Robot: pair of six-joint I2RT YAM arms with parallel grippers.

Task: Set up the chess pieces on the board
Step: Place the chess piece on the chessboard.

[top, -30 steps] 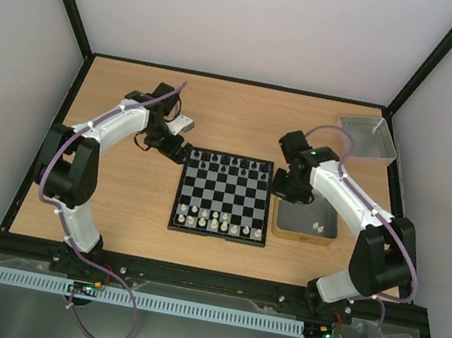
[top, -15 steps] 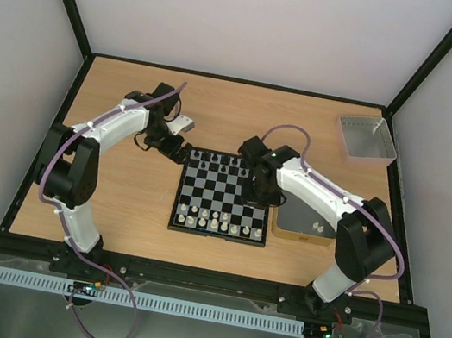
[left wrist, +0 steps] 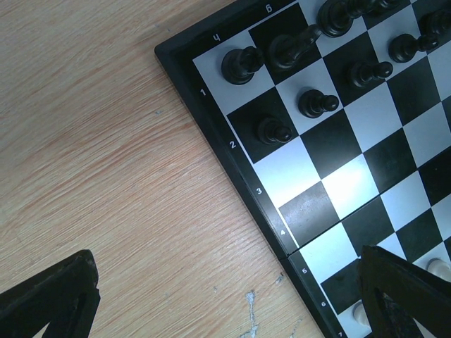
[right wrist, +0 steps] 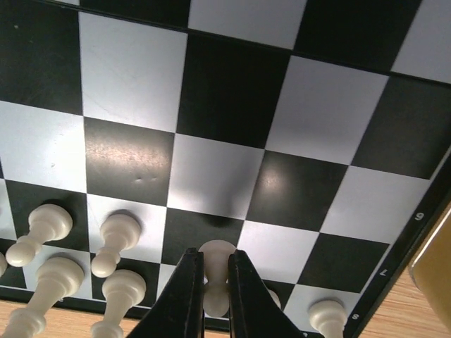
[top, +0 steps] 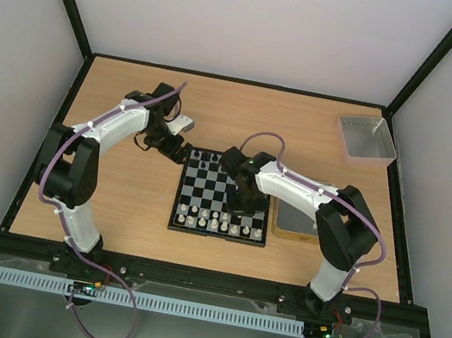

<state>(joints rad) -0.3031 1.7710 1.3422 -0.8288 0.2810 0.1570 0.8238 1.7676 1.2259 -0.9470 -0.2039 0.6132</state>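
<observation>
1. Pinching a cream-white pawn in the right jaws, fingertips pressed on its stem, base poking out beyond them.
2. Held over the board, in its near rows on the right half, alongside the other white pieces (touching the square or just clear of it: cannot tell).
3. Holding the left jaws spread wide above the bench and the board's far-left corner, gripping nothing, with black pieces just ahead on their squares.

the board is checkered in black and grey-white and rimmed in black. black pieces and cream-white pieces are seen on it. the table is grained in light tan wood. the bin is coloured pale grey.
</observation>
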